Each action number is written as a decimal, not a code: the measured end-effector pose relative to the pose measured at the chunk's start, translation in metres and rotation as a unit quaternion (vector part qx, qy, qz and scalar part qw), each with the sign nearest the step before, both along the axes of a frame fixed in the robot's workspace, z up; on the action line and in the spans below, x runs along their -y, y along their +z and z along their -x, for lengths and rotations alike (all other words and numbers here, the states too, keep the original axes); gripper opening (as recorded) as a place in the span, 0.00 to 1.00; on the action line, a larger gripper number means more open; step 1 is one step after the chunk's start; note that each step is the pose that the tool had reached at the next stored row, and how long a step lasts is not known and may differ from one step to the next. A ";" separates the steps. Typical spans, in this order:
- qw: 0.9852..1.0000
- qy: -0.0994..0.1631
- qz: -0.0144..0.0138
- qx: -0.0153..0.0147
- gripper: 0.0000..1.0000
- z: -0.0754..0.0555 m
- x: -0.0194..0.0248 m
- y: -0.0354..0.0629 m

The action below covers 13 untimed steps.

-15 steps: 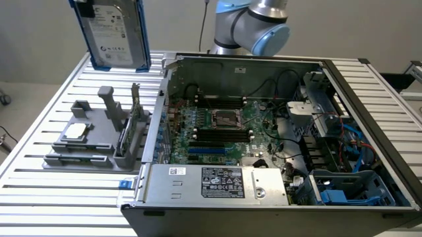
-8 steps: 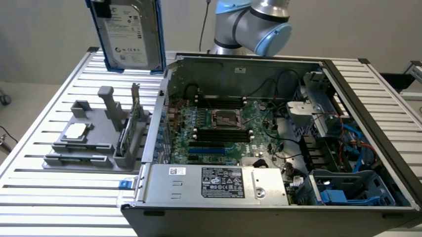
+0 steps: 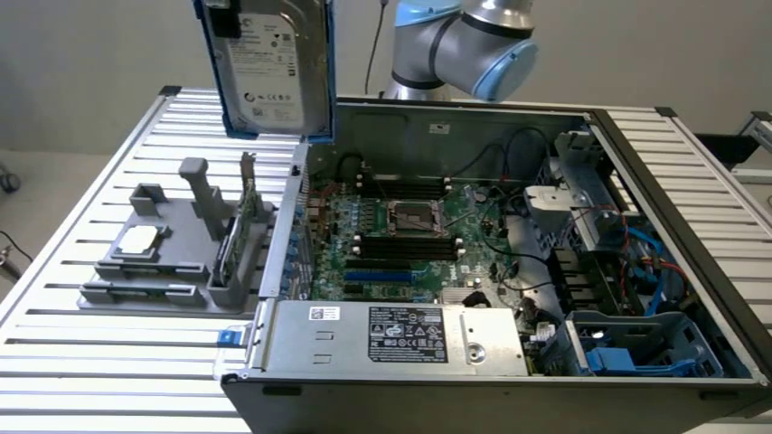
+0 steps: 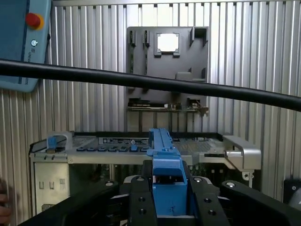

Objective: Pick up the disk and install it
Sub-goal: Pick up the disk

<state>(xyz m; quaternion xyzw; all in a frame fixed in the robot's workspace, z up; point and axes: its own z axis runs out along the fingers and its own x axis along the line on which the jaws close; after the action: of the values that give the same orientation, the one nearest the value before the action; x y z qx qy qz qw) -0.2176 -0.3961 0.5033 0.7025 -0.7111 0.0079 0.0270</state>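
- Under everything, one slatted metal surface [image 3: 97, 380] carries the rest
- One open computer case [image 3: 483, 402] lies on its side on the surface, with its motherboard [image 3: 399, 226] and one silver power supply box [image 3: 399, 339] in plain sight
- One robot arm [image 3: 465, 41], grey and pale blue, stands behind the case; its upper part is cut off by the frame
- One grey holder [image 3: 169, 249] sits on the surface just beside the case, at the exterior view's left
- One disk [image 3: 275, 68] hangs upright in the air above the case's wall nearest the holder, touching neither
  - it has a silver-grey metal face with a white label and a blue carrier along its edges
  - its top edge runs out of the frame and the label print is too small to read
  - in the wrist view the disk [image 4: 162, 155] shows edge-on, so only the blue carrier can be made out
- One hand [image 4: 165, 195] is clamped on the disk, with two black fingers [image 4: 141, 202] pressed against the blue carrier from either side
- One black cable [image 4: 141, 81] crosses the wrist view, hiding a strip of the holder
- One green card [image 3: 248, 217] stands on edge in the holder
- One square silver chip [image 3: 139, 239] lies flat on the holder
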 end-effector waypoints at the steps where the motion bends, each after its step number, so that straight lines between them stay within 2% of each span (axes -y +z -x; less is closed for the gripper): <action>1: 1.000 0.000 0.000 0.000 0.32 -0.004 0.0018 0.0003; 13: 1.000 0.000 0.000 0.000 0.32 -0.059 0.0246 0.0037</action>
<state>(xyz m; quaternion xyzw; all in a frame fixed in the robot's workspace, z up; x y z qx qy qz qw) -0.1585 -0.4207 0.5070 0.7025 -0.7111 0.0076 0.0273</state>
